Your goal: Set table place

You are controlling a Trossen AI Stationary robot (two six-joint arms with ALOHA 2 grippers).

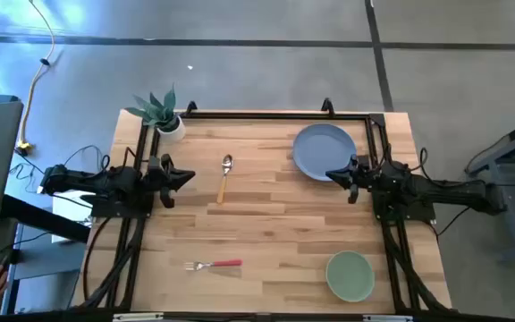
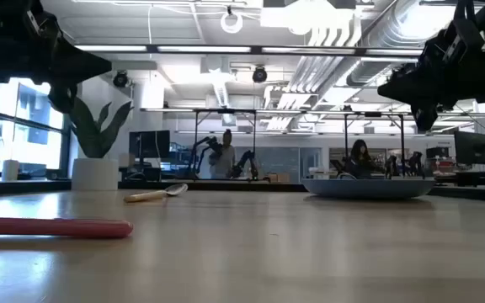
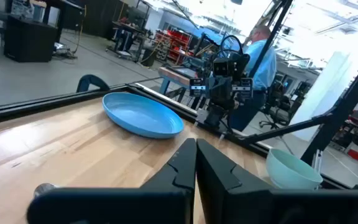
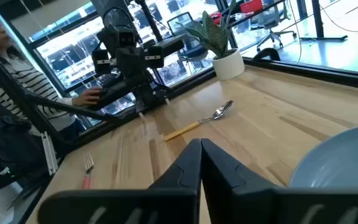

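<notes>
Two robot arms are waiting with jaws pinched together over the bench [image 1: 266,224], where the thin, stiff, likely slippery blue plate [image 1: 323,150] is best gripped at its rim.

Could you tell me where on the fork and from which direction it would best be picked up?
Probably by the red handle, from straight above. The fork lies flat on the table with its handle toward the bowl and tines toward the left arm, so fingers should close across the narrow handle near its middle.
</notes>
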